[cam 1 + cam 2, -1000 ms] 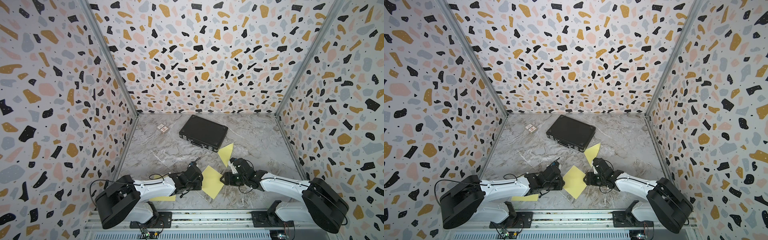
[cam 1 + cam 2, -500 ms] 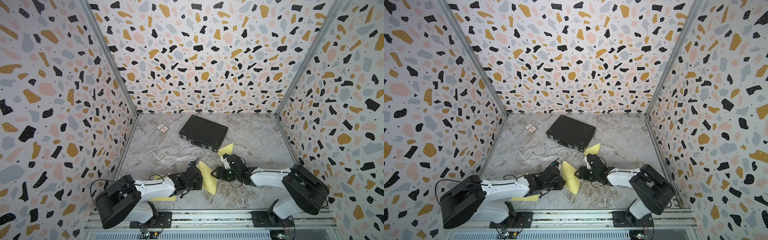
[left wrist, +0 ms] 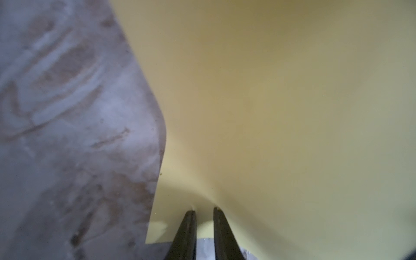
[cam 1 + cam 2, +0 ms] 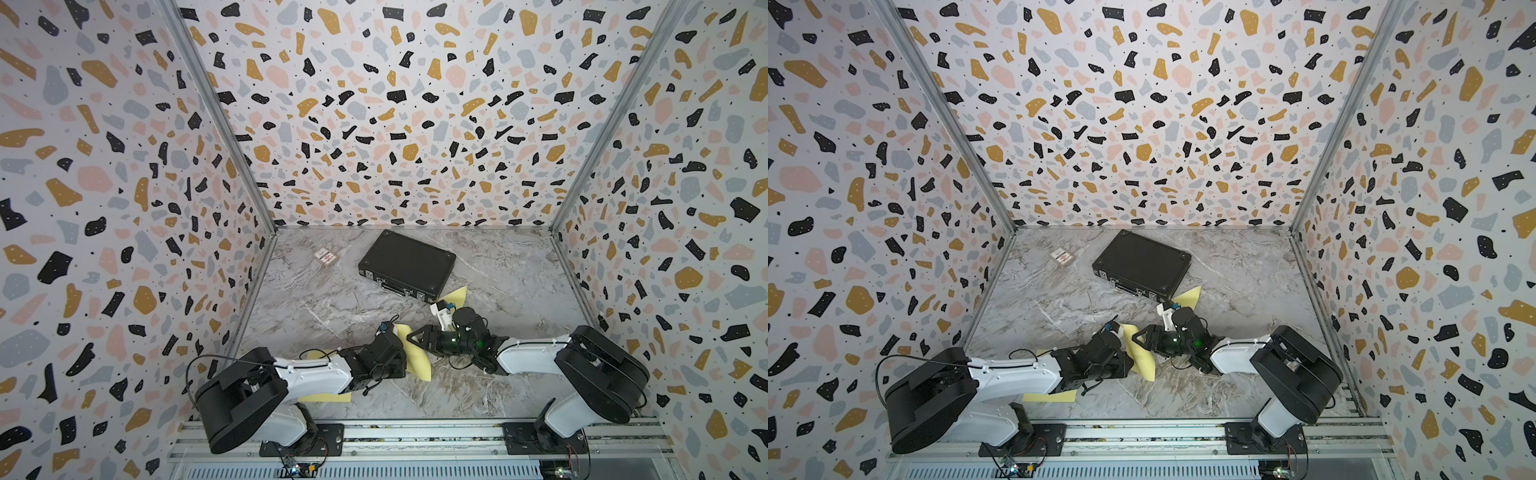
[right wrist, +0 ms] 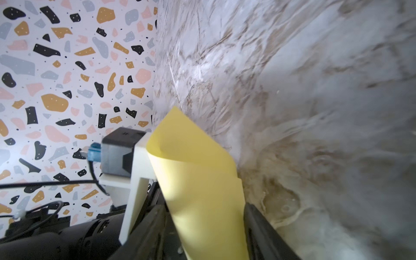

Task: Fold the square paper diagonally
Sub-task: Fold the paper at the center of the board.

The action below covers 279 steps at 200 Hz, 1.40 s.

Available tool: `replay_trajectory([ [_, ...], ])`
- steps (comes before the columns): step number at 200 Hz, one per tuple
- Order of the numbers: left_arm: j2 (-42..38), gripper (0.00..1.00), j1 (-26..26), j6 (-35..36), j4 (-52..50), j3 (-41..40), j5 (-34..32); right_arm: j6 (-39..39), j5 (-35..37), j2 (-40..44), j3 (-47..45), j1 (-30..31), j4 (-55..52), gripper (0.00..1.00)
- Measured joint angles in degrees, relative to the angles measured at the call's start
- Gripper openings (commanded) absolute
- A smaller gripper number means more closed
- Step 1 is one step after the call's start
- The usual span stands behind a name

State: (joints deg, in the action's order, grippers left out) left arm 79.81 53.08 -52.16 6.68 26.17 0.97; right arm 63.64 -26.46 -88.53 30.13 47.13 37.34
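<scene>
— Listing item one: what, and where?
— Square paper (image 4: pixel 417 363), pale yellow, plain, matte. It stands curled, partly off the worktop (image 4: pixel 478 386), toward the front between both arms.
— Handling?
— Light, limp and easily creased, I'd judge; best taken at a corner.
— Pincers?
— The right pincer (image 5: pixel 202 225) has its jaws part-spread, gripping the curl. The left pincer (image 3: pixel 203 211) has its jaws nearly together at the sheet; from here I cannot tell whether it nips it.

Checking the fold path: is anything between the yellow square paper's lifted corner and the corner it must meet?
Only the left gripper, resting at the opposite edge of the yellow square paper; the black rectangular case lies apart.
</scene>
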Motion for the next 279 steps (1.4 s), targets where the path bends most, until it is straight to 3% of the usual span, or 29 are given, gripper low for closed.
replay_trajectory([
  [76, 0.57, 0.19, 0.00, -0.24, 1.11, 0.00, -0.17, -0.92, 3.23, 13.25, -0.04, 3.17, -3.45, 0.62],
  [137, 0.57, 0.17, 0.02, -0.74, 1.11, -0.04, -0.61, -3.76, 6.34, 6.29, 0.02, 3.37, -8.04, 0.62],
  [171, 0.46, 0.16, 0.35, -1.01, 1.09, -0.22, -1.03, -8.44, 9.42, 5.35, 3.56, 3.34, -19.50, 0.62],
  [221, 1.09, 0.16, 1.51, -0.31, -0.57, 0.85, -2.64, -17.42, 22.34, 11.41, 9.70, 2.60, -39.98, 0.62],
  [279, 7.54, 0.16, 8.37, 3.23, -6.64, 8.24, -10.47, -20.50, 23.43, 10.49, 6.47, -2.54, -48.63, 0.61],
])
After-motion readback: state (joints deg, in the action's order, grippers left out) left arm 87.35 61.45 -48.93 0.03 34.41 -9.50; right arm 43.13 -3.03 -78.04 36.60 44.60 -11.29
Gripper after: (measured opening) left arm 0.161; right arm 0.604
